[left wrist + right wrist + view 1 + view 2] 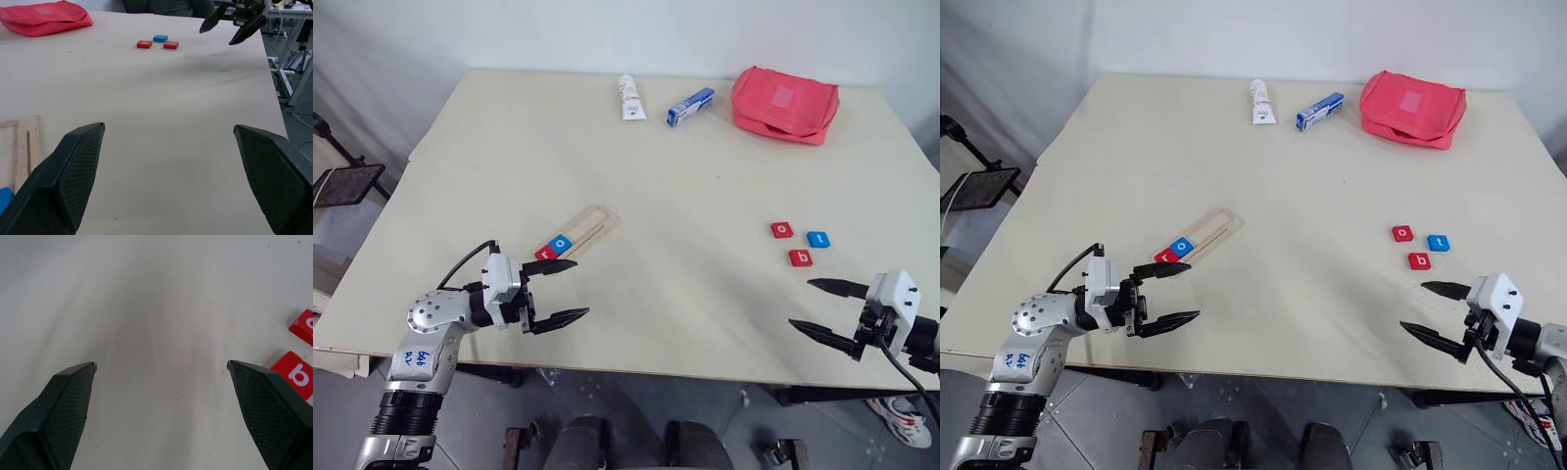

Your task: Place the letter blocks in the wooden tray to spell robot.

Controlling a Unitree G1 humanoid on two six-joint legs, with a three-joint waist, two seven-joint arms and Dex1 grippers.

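pale table (656,176) under everything. far edge, right side: red zip pouch (785,103), w/ a blue-and-white oblong box (690,107) just left of it and a white tube (630,98) left of that. wooden tray (582,231) lies diagonal on my left half of the table; its near end holds 2 letter blocks side by side, red r block (545,253) at the very end, blue o block (562,242) touching it. my left gripper (558,291) sits just by that end of the tray, fingers spread wide, nothing between them. other 3 blocks loose on my right side, well apart from the tray: red o block (782,230), blue t block (818,239) beside it, red b block (800,258) nearest me. my right gripper (823,307) near the b, fingers fully apart, empty, not touching any block
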